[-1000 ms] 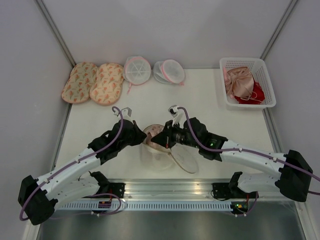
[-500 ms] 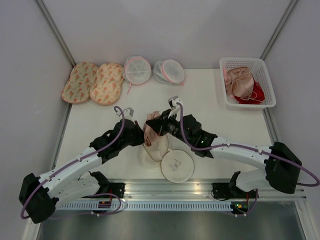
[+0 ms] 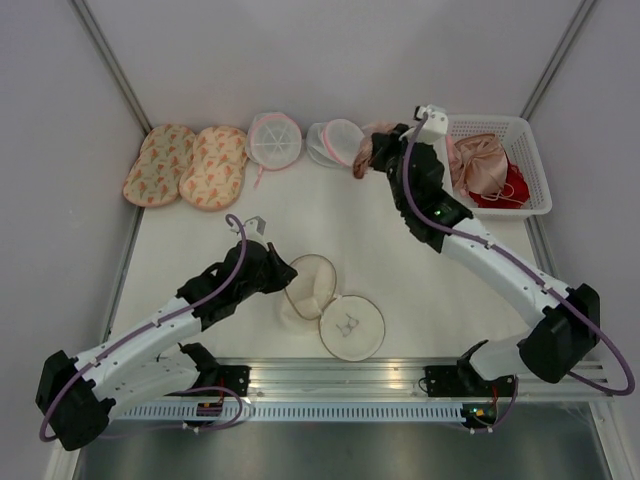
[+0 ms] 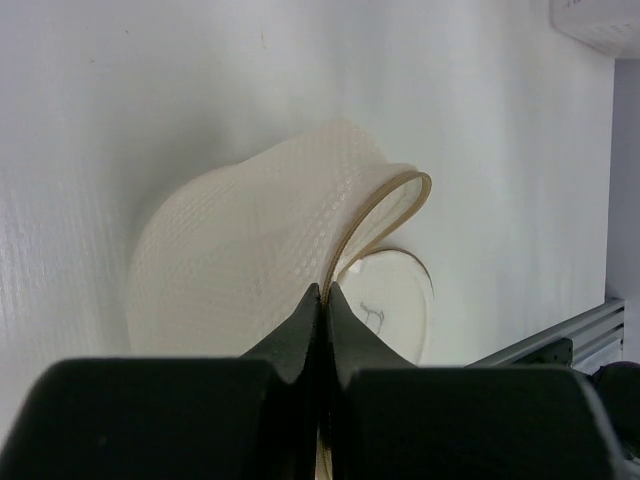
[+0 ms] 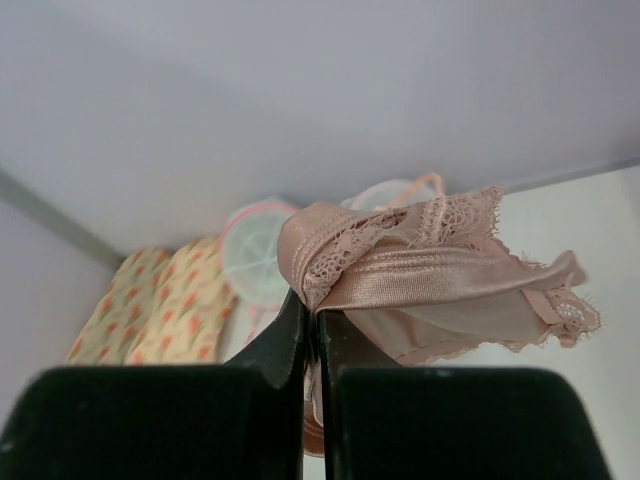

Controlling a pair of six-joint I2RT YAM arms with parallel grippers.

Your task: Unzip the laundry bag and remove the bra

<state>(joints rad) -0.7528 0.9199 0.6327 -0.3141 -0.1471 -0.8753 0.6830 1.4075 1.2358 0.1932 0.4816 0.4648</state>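
Note:
The cream mesh laundry bag (image 3: 320, 295) lies open like a clamshell near the table's front, its lower half (image 3: 352, 327) flat and showing a small dark mark. My left gripper (image 3: 287, 272) is shut on the tan edge of its raised half (image 4: 250, 260), pinched between the black fingers (image 4: 300, 330). The pinkish-beige bra (image 3: 372, 145) hangs in the air at the back, well away from the bag, beside the white basket. My right gripper (image 3: 385, 152) is shut on its lace band (image 5: 420, 265), and the fabric droops from the fingers (image 5: 290, 330).
A white basket (image 3: 495, 165) at the back right holds pinkish and red garments. Two peach floral bags (image 3: 187, 165) and two round white mesh bags with pink trim (image 3: 274, 138) line the back edge. Metal rails run along the near edge.
My right gripper has pulled the bra out of the bag and carried it up and back to the right, beside the basket. The left gripper has kept hold of the bag's edge.

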